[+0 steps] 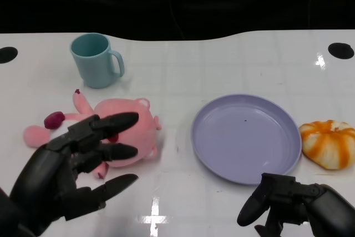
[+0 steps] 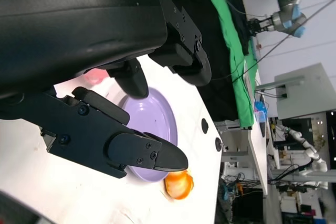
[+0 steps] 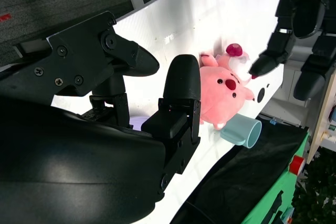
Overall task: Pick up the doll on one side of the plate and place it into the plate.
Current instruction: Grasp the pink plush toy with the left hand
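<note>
The robot is at the reaching step: its left hand [image 1: 77, 162], fingers spread and holding nothing, hovers over the pink doll [image 1: 119, 137] lying on the table left of the empty purple plate [image 1: 247, 137], so next it should lower and close.

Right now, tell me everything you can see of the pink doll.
The pink doll is a soft plush animal with a darker pink nose, pale limbs and a magenta tip on one. It lies on the white table, left of the purple plate and apart from it, near the teal mug. The left hand hovers over it, fingers spread; no grip shows.
</note>
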Motion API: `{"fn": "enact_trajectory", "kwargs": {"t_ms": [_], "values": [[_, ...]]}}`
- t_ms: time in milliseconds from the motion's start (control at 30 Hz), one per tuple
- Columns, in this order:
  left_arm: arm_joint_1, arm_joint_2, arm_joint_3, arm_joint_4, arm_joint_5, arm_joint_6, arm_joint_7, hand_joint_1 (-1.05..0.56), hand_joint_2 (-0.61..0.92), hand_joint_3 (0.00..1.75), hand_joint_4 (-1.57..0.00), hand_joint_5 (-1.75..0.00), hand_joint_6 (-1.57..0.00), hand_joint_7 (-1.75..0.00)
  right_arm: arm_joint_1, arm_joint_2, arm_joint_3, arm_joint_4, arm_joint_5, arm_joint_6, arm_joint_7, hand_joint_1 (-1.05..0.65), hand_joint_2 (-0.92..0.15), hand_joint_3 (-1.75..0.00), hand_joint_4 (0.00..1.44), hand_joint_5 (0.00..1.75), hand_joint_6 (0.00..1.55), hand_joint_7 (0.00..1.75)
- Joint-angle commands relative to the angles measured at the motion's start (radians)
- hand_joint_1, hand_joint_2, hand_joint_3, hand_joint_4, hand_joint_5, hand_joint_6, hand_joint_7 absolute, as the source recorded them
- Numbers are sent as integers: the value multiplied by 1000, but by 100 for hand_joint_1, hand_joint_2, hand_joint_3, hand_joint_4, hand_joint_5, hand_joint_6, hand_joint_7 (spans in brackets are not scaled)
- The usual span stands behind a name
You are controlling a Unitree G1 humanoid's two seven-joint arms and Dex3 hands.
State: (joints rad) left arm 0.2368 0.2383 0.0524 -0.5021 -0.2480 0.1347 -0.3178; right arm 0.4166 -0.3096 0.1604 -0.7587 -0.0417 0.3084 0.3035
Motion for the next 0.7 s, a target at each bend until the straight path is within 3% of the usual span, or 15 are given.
{"fn": "enact_trajectory", "kwargs": {"t_ms": [33, 233, 600, 700], "values": [[-49, 65, 34, 44, 87, -84, -8, -62, 92, 13, -7, -83, -33, -13, -3, -1, 4, -1, -4, 9, -6, -13, -65, -90, 64, 157, 60, 121], [-122, 166, 57, 79, 242, -133, -1, -66, 92, 10, 0, -80, -31, -10, -8, 1, 5, 5, -4, 3, -7, -11, -65, -91, 64, 157, 60, 121], [-214, 296, 17, 111, 598, -137, 22, -70, 92, 4, -3, -74, -31, -7, -9, -1, 10, -2, -16, 12, -9, -11, -65, -91, 63, 156, 60, 121], [-249, 331, -13, 121, 710, -104, 6, -70, 92, 2, -4, -62, -33, -4, -10, 1, 11, -3, -17, 18, -9, -11, -65, -91, 64, 156, 60, 121]]}}
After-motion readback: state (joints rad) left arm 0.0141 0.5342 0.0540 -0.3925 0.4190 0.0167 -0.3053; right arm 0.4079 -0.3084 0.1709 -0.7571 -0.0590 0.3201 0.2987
